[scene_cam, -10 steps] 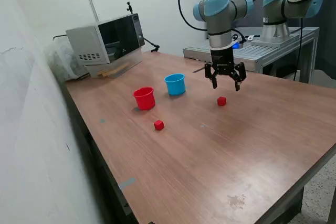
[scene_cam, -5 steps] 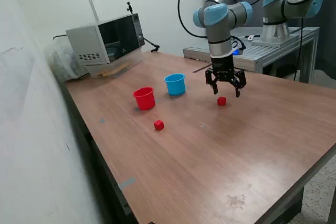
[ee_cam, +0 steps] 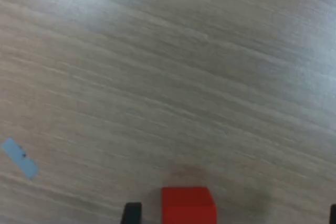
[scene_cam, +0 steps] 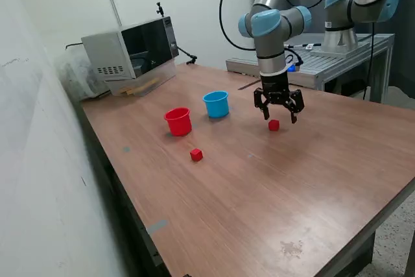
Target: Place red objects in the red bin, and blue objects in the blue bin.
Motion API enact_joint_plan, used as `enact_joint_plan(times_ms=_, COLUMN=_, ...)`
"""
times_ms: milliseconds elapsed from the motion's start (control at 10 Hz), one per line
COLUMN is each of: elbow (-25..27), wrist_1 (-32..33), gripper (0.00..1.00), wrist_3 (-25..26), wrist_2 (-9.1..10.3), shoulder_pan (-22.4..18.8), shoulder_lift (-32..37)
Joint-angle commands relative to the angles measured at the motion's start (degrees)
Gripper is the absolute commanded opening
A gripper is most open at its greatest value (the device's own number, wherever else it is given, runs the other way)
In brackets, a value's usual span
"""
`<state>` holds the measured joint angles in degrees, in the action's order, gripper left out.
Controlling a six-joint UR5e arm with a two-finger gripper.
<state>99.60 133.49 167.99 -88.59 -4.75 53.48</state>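
My gripper (scene_cam: 279, 118) is open and hangs low over a small red cube (scene_cam: 273, 124) on the wooden table, its fingers just above and to either side of it. The wrist view shows that cube (ee_cam: 188, 204) close up on the wood, with one dark fingertip (ee_cam: 132, 212) beside it. A second red cube (scene_cam: 196, 154) lies nearer the table's front, towards the exterior view's left. The red bin (scene_cam: 177, 121) and the light-blue bin (scene_cam: 216, 104) stand upright side by side behind it. No blue cubes are in view.
A microwave (scene_cam: 131, 47) sits at the table's far corner on the exterior view's left. A second robot arm (scene_cam: 360, 4) stands on a metal table behind. A wall runs along the exterior view's left. A small blue tape mark (ee_cam: 19, 158) lies on the wood.
The gripper has come down towards the red cube, staying open. The cubes and bins have not moved.
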Motion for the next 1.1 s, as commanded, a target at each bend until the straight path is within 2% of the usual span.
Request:
enact_joint_plan(times_ms=0, elbow=0.0, wrist_1=0.0, gripper=1.0, wrist_3=0.0, wrist_2=0.0, shoulder_pan=0.4, shoulder_lift=-0.1)
enact_joint_plan(times_ms=200, elbow=-0.1, wrist_1=0.0, gripper=1.0, wrist_3=0.0, wrist_2=0.0, shoulder_pan=2.2, shoulder_lift=-0.3)
enact_joint_plan(times_ms=800, elbow=-0.5, wrist_1=0.1, gripper=1.0, wrist_3=-0.3, wrist_2=-0.09, shoulder_pan=2.5, shoulder_lift=-1.4)
enact_joint_plan(times_ms=900, elbow=-0.5, wrist_1=0.5, gripper=0.0, wrist_3=-0.3, wrist_2=-0.09, shoulder_pan=2.5, shoulder_lift=-1.4)
enact_joint_plan(times_ms=1000, elbow=-0.5, wrist_1=0.5, gripper=0.0, wrist_3=-0.3, wrist_2=-0.09, shoulder_pan=2.5, shoulder_lift=-1.4)
